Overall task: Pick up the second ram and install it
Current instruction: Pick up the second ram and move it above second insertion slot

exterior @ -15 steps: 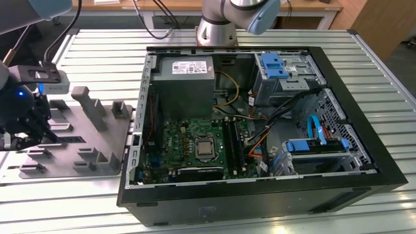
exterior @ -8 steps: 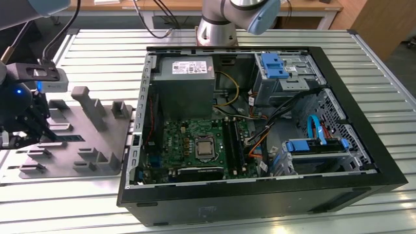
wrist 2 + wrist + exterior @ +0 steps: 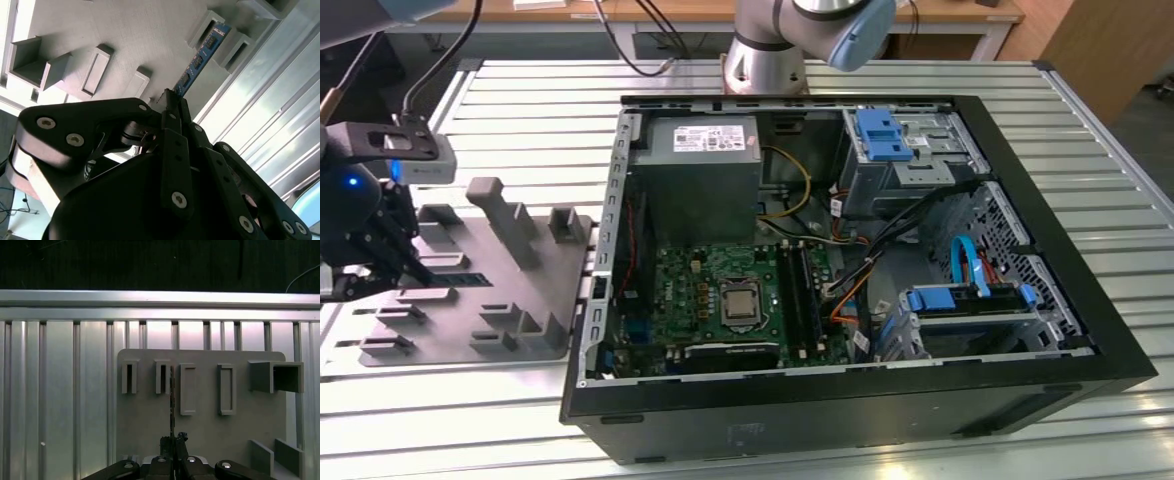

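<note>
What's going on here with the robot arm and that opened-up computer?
A robot arm is partway through fitting a memory stick into the open computer case. Its gripper is over the grey holder plate beside the case, at the exterior view's left. The jaws are closed around the middle of the second ram. The stick sits by the holder blocks, and it has not yet reached the green motherboard.
</note>
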Motion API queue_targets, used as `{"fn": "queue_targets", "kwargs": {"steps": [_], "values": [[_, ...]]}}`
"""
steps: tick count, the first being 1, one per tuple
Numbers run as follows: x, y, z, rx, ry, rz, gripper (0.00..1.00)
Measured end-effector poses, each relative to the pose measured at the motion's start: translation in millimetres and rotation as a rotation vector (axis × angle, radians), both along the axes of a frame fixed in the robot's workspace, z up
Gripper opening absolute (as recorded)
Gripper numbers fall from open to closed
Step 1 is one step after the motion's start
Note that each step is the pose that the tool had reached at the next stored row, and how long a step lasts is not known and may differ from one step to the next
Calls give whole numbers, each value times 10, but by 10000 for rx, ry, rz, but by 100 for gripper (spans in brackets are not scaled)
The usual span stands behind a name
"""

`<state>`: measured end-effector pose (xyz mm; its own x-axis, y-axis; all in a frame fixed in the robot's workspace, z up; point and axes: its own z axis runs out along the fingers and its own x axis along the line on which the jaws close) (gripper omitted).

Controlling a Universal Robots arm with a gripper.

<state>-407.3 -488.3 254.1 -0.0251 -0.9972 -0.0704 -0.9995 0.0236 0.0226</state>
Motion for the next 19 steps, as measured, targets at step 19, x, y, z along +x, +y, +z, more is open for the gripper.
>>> {"fn": "queue_targets", "kwargs": {"steps": [19], "values": [[0,0,136,104,-1,0,14]]}}
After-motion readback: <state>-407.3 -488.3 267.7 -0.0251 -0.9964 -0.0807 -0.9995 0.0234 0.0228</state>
